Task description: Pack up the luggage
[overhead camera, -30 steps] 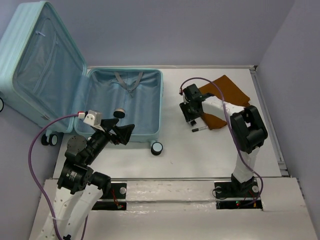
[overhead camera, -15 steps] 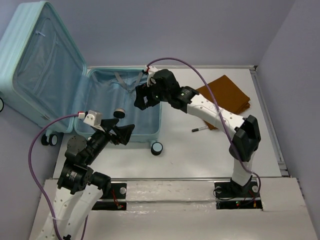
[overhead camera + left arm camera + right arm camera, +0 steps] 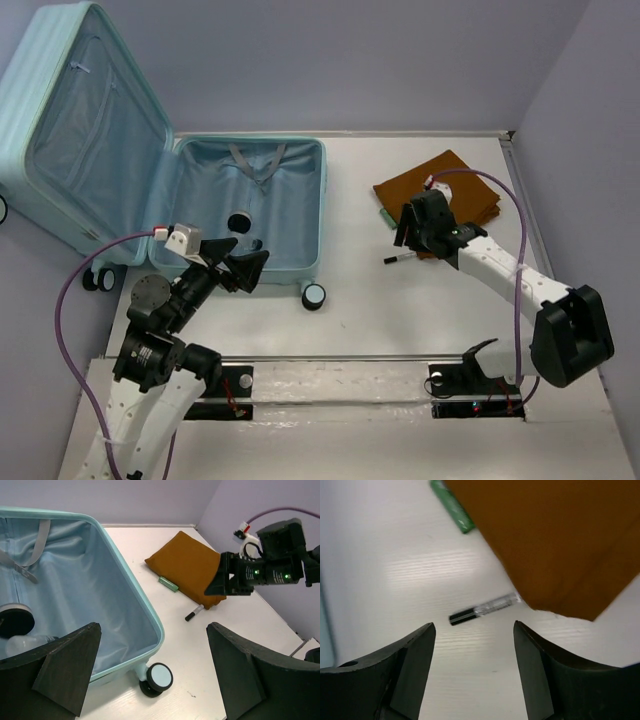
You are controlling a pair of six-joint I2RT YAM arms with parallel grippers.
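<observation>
Risk: the right fingers [image 3: 410, 665] hang released and empty over the pen [image 3: 482, 609], which lies nearly in line with their closing direction. A pinch from this pose would likely press on its ends and skid it along the surface [image 3: 400, 310]. The pen's clear end meets the corner of the brown folded cloth [image 3: 560, 540], so a low close could snag fabric as well. A green stick [image 3: 452, 507] lies beside the cloth. The left fingers [image 3: 65, 665] are spread wide, holding nothing, above the near rim of the luggage [image 3: 290, 225]. The luggage sits on the left half of the surface. Its base half lies flat with the lining up, and the lid is propped open to the left. Its long axis runs near to far, with the wheel [image 3: 314, 295] end toward the arms. A round black item [image 3: 238, 221] lies inside.
</observation>
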